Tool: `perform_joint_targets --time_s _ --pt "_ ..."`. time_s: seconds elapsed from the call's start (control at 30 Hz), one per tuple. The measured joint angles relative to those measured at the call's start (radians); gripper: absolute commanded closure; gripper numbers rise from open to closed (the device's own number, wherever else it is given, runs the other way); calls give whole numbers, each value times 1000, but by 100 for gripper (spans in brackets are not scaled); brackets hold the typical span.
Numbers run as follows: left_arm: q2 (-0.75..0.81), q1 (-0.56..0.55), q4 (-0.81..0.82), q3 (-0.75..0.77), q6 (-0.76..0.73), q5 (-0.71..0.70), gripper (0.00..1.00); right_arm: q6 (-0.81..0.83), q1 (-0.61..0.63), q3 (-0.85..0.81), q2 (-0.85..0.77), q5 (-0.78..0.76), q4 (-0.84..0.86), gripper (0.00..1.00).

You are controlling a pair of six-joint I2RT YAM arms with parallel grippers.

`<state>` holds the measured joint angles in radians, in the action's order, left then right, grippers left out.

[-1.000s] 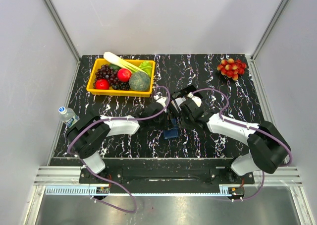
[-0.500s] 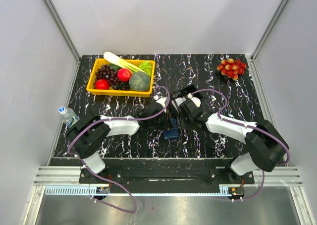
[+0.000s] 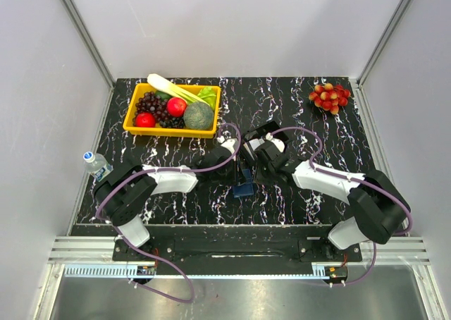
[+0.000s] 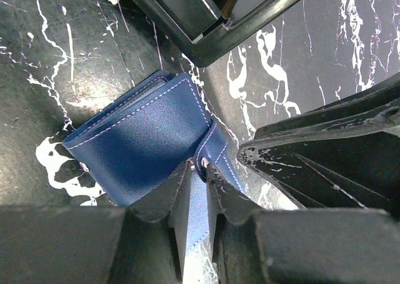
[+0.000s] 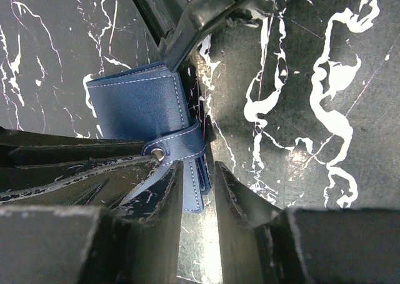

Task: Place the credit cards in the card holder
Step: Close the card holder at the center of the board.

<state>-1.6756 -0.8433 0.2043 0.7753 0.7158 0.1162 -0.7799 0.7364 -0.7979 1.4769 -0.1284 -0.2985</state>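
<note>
Dark-blue stitched folding card holder (image 4: 144,140): closed, at 6 o'clock of the black marbled table (image 3: 338,137) centre. Left gripper (image 4: 199,166) pinches its snap strap (image 4: 215,143), likely to unfasten it. Right gripper (image 5: 197,171) straddles the holder's edge narrowly; whether it grips cannot be told.

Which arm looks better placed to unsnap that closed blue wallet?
Left, probably: the left claw pinches the card holder by its strap, right at the snap. The right claw only straddles the holder's edge, loosely.
</note>
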Motion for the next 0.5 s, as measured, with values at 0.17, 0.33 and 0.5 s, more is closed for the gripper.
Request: perform_joint_targets --time_s 0.17,0.33,0.5 --pt "7 0 0 -2 1 -8 89 1 0 0 12 18 12 69" --pt "12 0 0 -4 5 -11 100 2 0 -3 30 29 17 69" --pt "12 0 0 -4 7 -11 100 2 0 -13 33 45 21 69"
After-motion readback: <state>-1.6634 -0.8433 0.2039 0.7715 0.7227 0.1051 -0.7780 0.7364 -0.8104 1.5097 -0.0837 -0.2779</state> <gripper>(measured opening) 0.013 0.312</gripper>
